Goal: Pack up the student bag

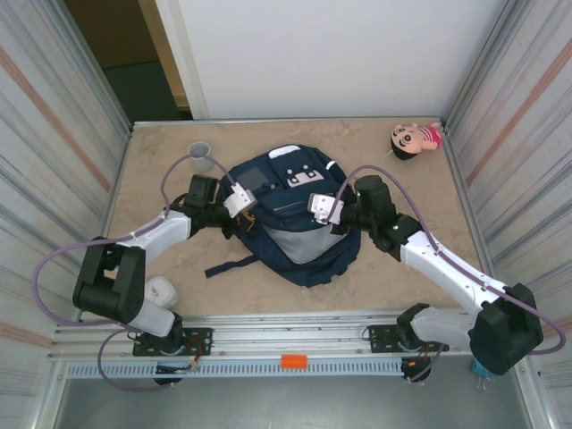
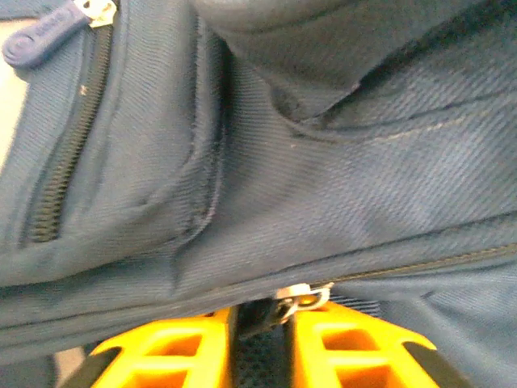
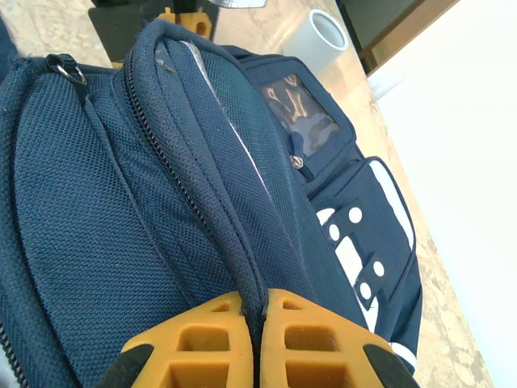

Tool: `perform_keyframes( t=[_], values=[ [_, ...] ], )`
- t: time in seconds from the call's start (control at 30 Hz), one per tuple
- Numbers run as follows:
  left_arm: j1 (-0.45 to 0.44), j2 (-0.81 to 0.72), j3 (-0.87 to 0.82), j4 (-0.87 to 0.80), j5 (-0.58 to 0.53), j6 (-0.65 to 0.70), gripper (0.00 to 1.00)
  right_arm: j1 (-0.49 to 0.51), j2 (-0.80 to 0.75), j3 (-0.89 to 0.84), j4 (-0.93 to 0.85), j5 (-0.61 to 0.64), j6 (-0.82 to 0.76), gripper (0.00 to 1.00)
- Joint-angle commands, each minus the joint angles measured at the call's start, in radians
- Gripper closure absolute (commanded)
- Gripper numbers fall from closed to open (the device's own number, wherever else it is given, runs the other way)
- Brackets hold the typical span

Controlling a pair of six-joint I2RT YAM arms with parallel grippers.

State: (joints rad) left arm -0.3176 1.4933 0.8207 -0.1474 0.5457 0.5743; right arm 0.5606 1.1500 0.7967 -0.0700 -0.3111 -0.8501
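Pinching the bag (image 1: 288, 185) by its corded rim with the right claw (image 3: 257, 303), clamped tight at the bag's right side. Seemingly nipping a zipper pull (image 2: 303, 297) with the narrow-set left claw (image 2: 262, 323) at the bag's left. Lying mid-table (image 1: 375, 286), between both.

A student bag (image 1: 295, 214) fills the middle of the table (image 1: 161, 277) — the biggest obstacle. Both arms reach in from the near corners, the left gripper (image 2: 262, 323) and right gripper (image 3: 263, 311) pinching its left and right edges. A grey cup (image 1: 201, 157) stands just beyond the bag's far-left side; a doll (image 1: 413, 140) lies in the far-right corner. A dark strap (image 1: 231, 265) trails near-left. Bare tabletop lies open along the near edge and between bag and doll.
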Motion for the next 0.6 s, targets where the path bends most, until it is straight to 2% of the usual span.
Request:
perform_keyframes(
  t=[0.0, 0.03, 0.13, 0.23, 0.43, 0.57],
  values=[
    [-0.016, -0.05, 0.025, 0.003, 0.075, -0.012, 0.95, 0.0, -0.024, -0.009, 0.088, 0.014, 0.045, 1.0],
    [-0.016, -0.065, 0.017, 0.02, 0.108, -0.031, 1.0, 0.001, -0.021, -0.014, 0.095, 0.025, 0.05, 1.0],
    [-0.019, -0.082, 0.011, 0.036, 0.192, -0.089, 1.0, 0.008, -0.011, -0.024, 0.114, 0.056, 0.063, 1.0],
    [-0.049, -0.093, -0.001, 0.027, 0.227, -0.097, 1.0, 0.016, -0.006, -0.035, 0.136, 0.084, 0.074, 1.0],
    [-0.131, -0.105, -0.031, 0.039, 0.209, -0.144, 1.0, 0.032, 0.008, -0.055, 0.186, 0.106, 0.099, 1.0],
    [-0.156, -0.117, -0.073, 0.13, 0.14, -0.253, 1.0, 0.029, 0.014, -0.064, 0.201, 0.133, 0.131, 1.0]
  ],
)
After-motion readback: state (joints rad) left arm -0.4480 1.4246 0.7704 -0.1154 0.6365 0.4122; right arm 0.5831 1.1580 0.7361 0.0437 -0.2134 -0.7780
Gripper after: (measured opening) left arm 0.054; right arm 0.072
